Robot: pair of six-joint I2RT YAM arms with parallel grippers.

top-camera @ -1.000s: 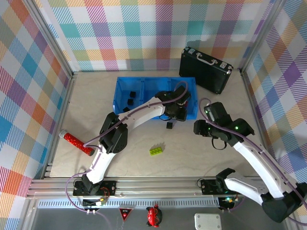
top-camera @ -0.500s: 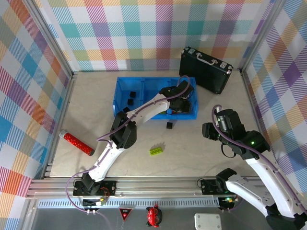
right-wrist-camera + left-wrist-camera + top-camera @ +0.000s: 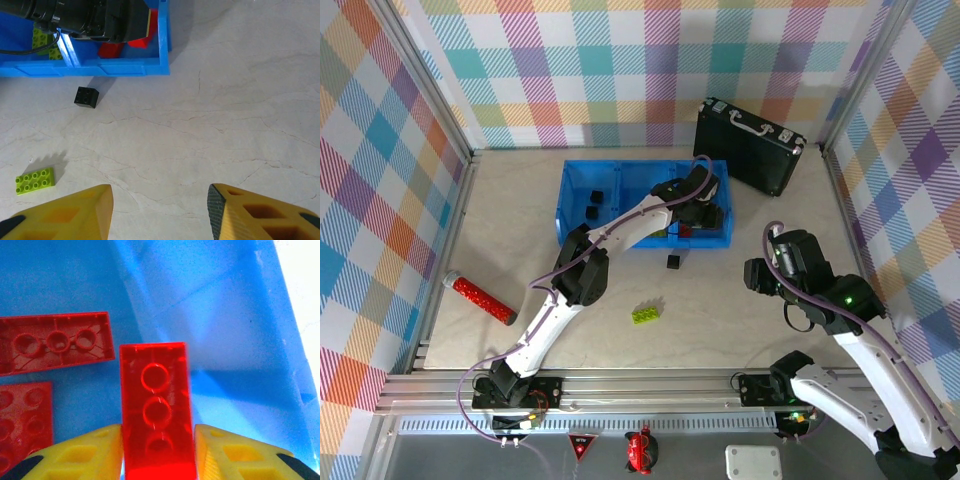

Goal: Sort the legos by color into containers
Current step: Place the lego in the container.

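Observation:
My left gripper [image 3: 158,436] is shut on a red lego bar [image 3: 156,400], its underside toward the camera, low inside the right compartment of the blue tray [image 3: 566,196]. Two more red legos [image 3: 55,342] lie flat on that compartment's floor beside it. In the top view the left gripper [image 3: 701,214] reaches over the tray's right end. Black legos [image 3: 592,204] sit in the left compartment, and a lime lego [image 3: 42,40] in the middle one. On the table lie a black cube [image 3: 673,262] and a lime lego [image 3: 645,314]. My right gripper [image 3: 160,194] hangs open over bare table.
A black hard case [image 3: 750,146] with a metal handle stands at the back right, behind the tray. A red studded cylinder [image 3: 480,298] lies at the left of the table. Checked walls enclose three sides.
The left gripper has moved with the red lego from the tray's front wall into the right compartment. The right arm has drawn back to the right and nearer the base.

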